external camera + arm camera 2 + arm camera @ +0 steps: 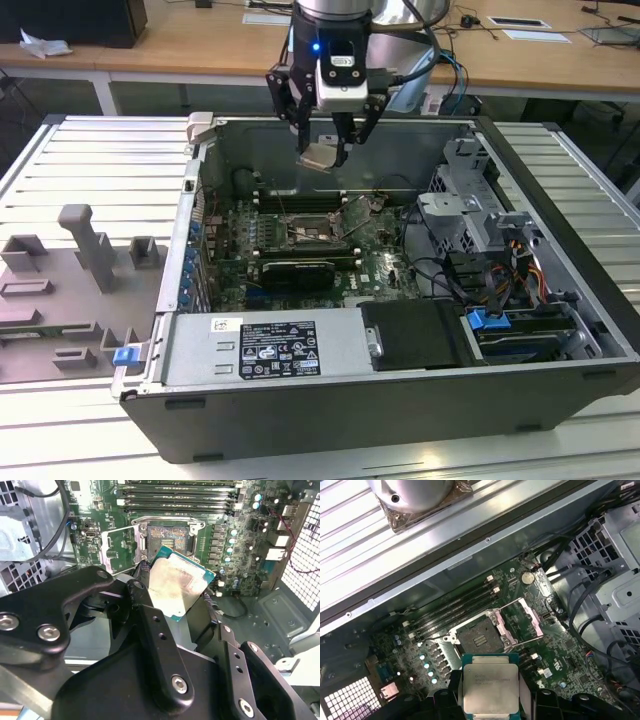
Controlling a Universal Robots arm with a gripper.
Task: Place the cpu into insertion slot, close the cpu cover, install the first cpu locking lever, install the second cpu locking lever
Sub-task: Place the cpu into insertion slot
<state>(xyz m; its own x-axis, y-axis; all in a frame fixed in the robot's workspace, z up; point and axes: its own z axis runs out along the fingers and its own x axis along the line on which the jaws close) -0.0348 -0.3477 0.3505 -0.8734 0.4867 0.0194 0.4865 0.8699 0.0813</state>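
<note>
Above the open computer case (400, 400), close to its far wall in the exterior view: gripper (322, 150) clamped on chip (318, 158), black fingers (141, 592) pressing two opposite edges. Held slightly tilted, clear of the motherboard (230, 250) and touching nothing but the fingers.

Seen in both wrist views: chip (177, 587) (490, 687) with pale, somewhat smudged metal top and green border, sitting between the fingertips of the gripper (490, 702).

Below the chip, on the green motherboard: socket (312, 232) (479, 639), square, dark and metal-rimmed, lying uncovered with its contact field exposed. Well apart from the chip, with open air between them.

Beside the socket, toward the exterior view's right: cover plate (362, 210) (522, 617), a thin silvery frame with a square window, swung open and standing up from one edge of the socket. Shown likewise in the second wrist view, folded away from the socket (167, 536) as cover plate (116, 550).

Just beyond the socket, toward the far wall: long dark memory slots (300, 195) (175, 495), lying parallel.

Along the near edge of the case: grey power supply (265, 350) with a white label. Toward the exterior view's right: metal drive cage (470, 210) and loose cables (520, 265).

Outside the case, on the ribbed metal table (60, 150): grey holders (90, 245) at the exterior view's left.
</note>
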